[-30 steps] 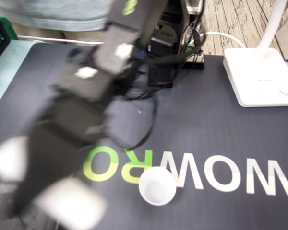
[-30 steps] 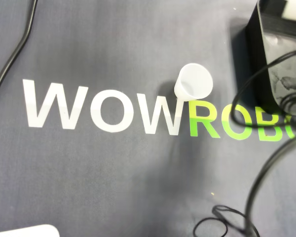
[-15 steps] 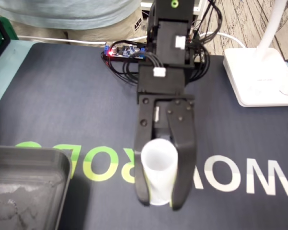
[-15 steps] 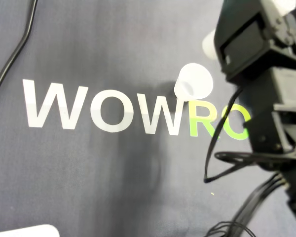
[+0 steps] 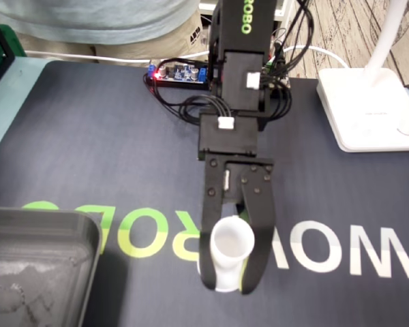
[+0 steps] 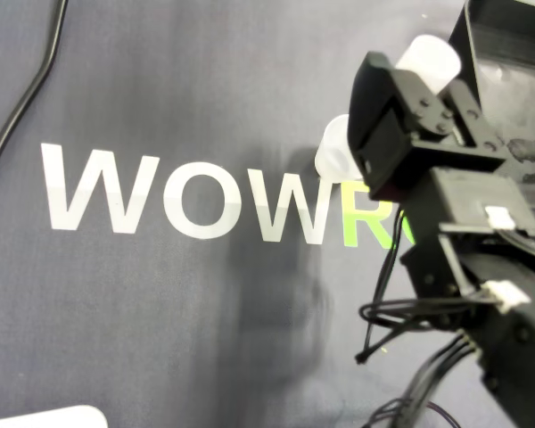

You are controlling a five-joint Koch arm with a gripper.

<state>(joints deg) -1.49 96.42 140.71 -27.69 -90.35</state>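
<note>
The dark mat point(image 5: 88, 150) with its white and green lettering point(image 6: 187, 205) filled both views. The black arm point(image 5: 235, 88) reached across it, down the middle of the fixed view and up the right side of the overhead view. A grey tray point(image 5: 34, 259) sat at the lower left of the fixed view; the overhead view showed only its dark wall and scuffed floor at the top right, just beyond the arm's tip. The white lamp base point(image 5: 368, 109) and the circuit board point(image 5: 180, 71) with its red light, by the arm's foot, were plain only in the fixed view. The gripper point(image 5: 228, 285) had its jaws drawn in against the sides of a white cup point(image 5: 232, 242), no wider apart than the cup itself, above the join of the white and green letters. Under that cup the fixed view showed more white at the jaw tips, which could not be told apart from the cup there. The overhead view separated them: the white cup point(image 6: 428, 55) sat between the jaws near the tray's edge, while a second white cup point(image 6: 332, 152) stood on the mat by the last white letter, half hidden behind the arm.
</note>
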